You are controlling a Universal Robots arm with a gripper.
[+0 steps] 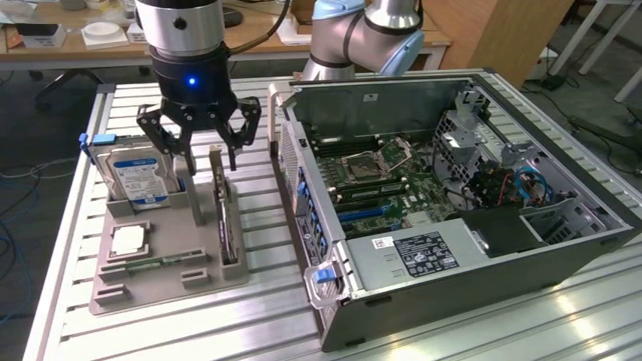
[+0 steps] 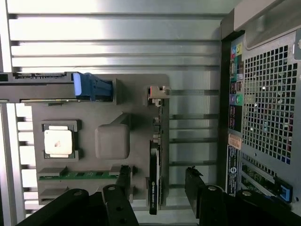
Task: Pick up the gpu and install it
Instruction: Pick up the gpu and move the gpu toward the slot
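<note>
Jaws spread wide and gripping nothing, hanging just above the gpu, one finger on either side of its upper edge with a gap on both sides. Thin dark card standing on edge in a slot of a grey holder tray on the slatted metal table. To the exterior view's left, a hard drive upright in the same tray. Nearer the front, a processor chip lying flat and a green memory stick on its long edge. To the exterior view's right, an open computer case, motherboard exposed.
</note>
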